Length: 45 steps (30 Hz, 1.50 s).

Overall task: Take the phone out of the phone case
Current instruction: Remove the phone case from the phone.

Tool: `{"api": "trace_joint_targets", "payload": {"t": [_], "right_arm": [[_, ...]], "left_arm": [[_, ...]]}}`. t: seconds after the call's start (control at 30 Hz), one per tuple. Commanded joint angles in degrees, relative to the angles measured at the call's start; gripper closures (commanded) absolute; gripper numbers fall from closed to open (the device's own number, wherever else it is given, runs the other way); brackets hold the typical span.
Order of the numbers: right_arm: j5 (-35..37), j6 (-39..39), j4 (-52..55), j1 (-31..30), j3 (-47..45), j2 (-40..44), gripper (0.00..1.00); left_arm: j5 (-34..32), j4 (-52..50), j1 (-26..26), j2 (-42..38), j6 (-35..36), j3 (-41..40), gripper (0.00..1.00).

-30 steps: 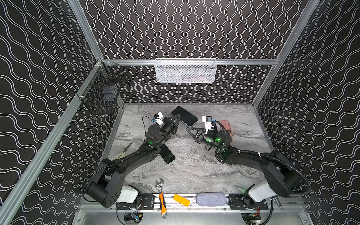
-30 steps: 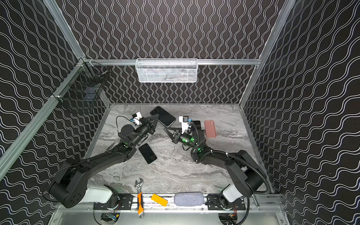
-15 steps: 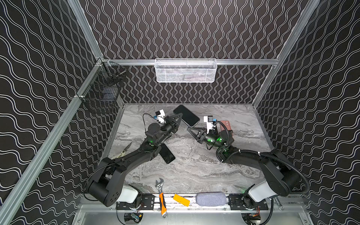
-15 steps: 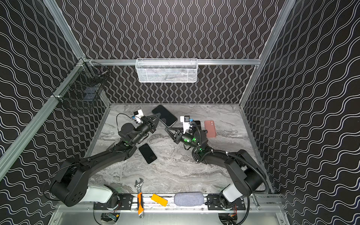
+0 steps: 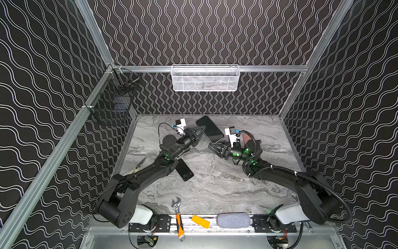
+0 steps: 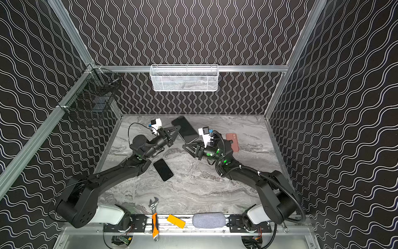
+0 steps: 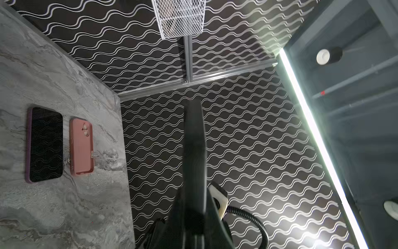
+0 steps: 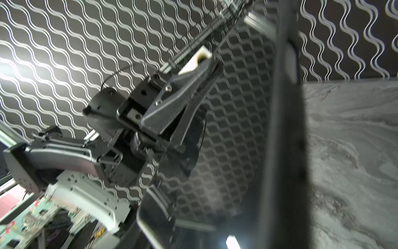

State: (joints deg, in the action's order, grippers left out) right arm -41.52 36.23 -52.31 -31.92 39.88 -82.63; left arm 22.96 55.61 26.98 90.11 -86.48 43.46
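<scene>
Toward the back of the marble table [image 5: 215, 185], clear of its surface: the black phone [image 5: 210, 129], tilted, pinched by one long edge in the tightly closed left gripper [image 5: 200, 132]. At the phone's near corner, the right gripper [image 5: 216, 144], jaws parted, straddling that edge (contact impossible to judge). Plenty of bare marble in the middle and toward the right wall. Less on the left, with a second dark phone [image 5: 184, 170] flat beside the left forearm and scissors [image 5: 136, 168] near that edge. By the front rail, a wrench [image 5: 177, 208]. No telling case from phone on the held piece: all dark. Pink case [image 6: 232, 142] half hidden behind the right wrist. Beside it a purple-cased phone [image 7: 45, 144], seen only from the left wrist camera.
</scene>
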Motion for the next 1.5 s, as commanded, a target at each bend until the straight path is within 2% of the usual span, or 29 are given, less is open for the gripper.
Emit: {"api": "trace_joint_targets", "payload": {"t": [0.0, 0.23, 0.3, 0.43, 0.53, 0.77, 0.87, 1.0, 1.07, 1.13, 1.23, 1.37, 1.47], "right_arm": [[-6.2, -5.6, 9.4, 1.5, 0.9, 2.9, 0.41], [-11.1, -17.4, 28.6, 6.0, 5.8, 9.0, 0.15], [-10.8, -22.7, 36.6, 6.6, 8.9, 9.8, 0.01], [-10.1, -29.6, 46.2, 8.4, 13.7, 9.7, 0.01], [-10.7, -32.5, 50.6, 9.3, 16.6, 8.4, 0.01], [-10.8, -40.2, 58.0, 9.5, 22.5, 4.2, 0.02], [-8.6, -44.1, 59.3, 9.5, 23.5, 3.6, 0.06], [-6.0, -47.6, 58.6, 9.3, 23.9, 4.1, 0.05], [-5.8, -49.0, 59.2, 9.3, 24.6, 4.1, 0.05], [-5.7, -52.1, 60.9, 9.0, 25.3, 4.0, 0.04], [-3.3, -53.6, 57.0, 8.2, 22.7, 5.6, 0.04], [-5.1, -54.2, 52.3, 8.1, 19.7, 6.2, 0.12], [-8.4, -56.1, 58.6, 7.7, 24.1, 3.6, 0.16]], "left_arm": [[3.5, 1.1, -2.0, -0.6, 4.7, 0.3, 1.0], [11.1, -13.3, -7.2, -3.1, 17.3, 4.1, 1.0], [15.3, -16.0, -9.3, -2.8, 19.8, 6.0, 1.0], [22.1, -19.1, -12.9, -2.0, 24.2, 9.0, 1.0], [24.9, -25.4, -14.9, -2.2, 29.4, 11.1, 1.0], [24.5, -51.4, -15.7, -4.6, 50.8, 20.3, 1.0], [27.0, -59.5, -15.8, -3.3, 58.5, 25.3, 1.0], [32.6, -67.7, -15.7, -0.9, 68.6, 30.5, 1.0], [32.9, -73.5, -15.7, 0.7, 73.3, 33.7, 1.0], [34.6, -74.9, -15.7, 1.5, 75.9, 35.3, 1.0], [37.4, -73.9, -15.6, 1.9, 78.8, 36.1, 1.0], [41.7, -72.7, -15.4, 3.4, 81.8, 37.1, 1.0], [44.6, -70.0, -15.2, 4.5, 82.9, 36.4, 1.0]]}}
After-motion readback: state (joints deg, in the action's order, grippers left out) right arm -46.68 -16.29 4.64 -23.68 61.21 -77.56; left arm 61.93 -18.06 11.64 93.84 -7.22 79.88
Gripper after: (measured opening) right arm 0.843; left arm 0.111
